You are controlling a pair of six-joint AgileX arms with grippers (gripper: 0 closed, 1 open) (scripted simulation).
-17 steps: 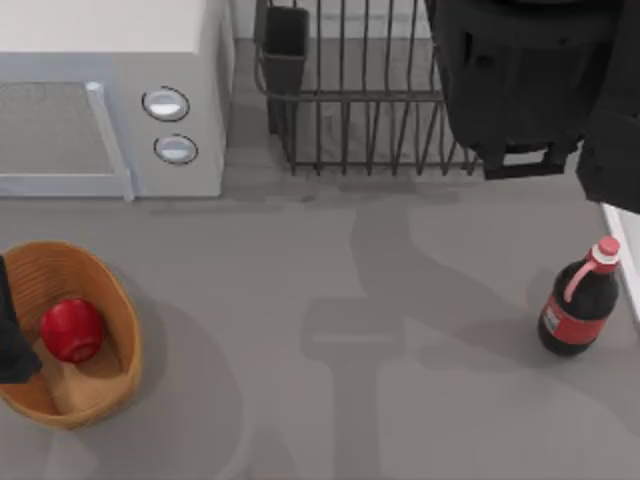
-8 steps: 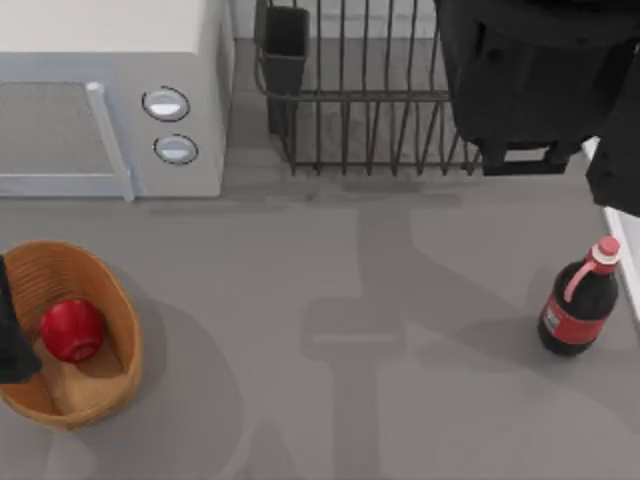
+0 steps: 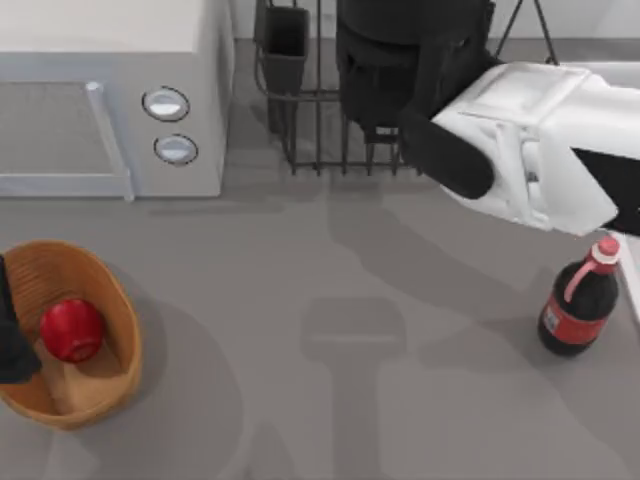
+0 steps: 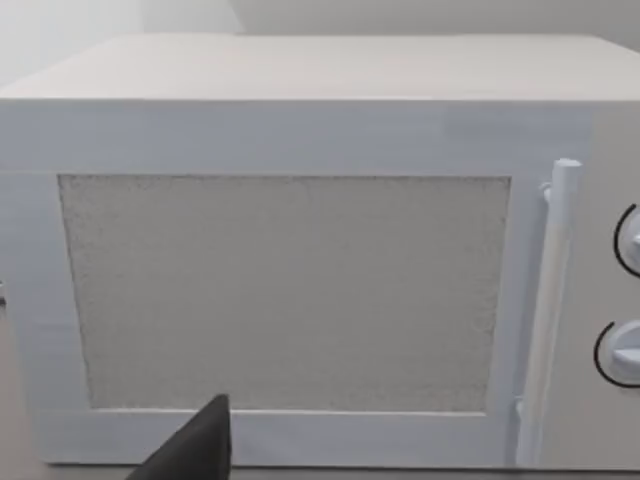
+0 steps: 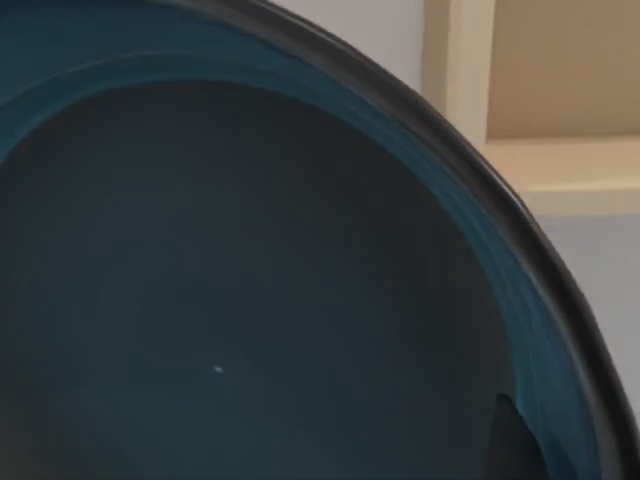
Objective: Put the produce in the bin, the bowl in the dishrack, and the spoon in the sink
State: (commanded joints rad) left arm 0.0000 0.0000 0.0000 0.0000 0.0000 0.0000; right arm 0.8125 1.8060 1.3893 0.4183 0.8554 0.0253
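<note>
Swung leftward over the black wire dishrack (image 3: 320, 110) since the earlier frames, the right arm's gripper (image 3: 400, 70) carries the teal-blue glazed bowl (image 5: 250, 280); its jaw state cannot be told. Release is judged next. The glossy red produce (image 3: 72, 330) lies in the woven orange-tan bin (image 3: 110, 385), beside the parked left gripper (image 3: 12, 345).

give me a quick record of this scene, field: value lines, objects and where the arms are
produce: small glossy red fruit lying inside the oval orange-tan woven basket at the table's left
bowl: large teal-blue glazed bowl close before the right wrist camera
right arm: reaching over the black wire dishrack at the table's far side
left arm: parked at the left edge by the basket, facing the white microwave
other: dark red-capped bottle upright at the right
</note>
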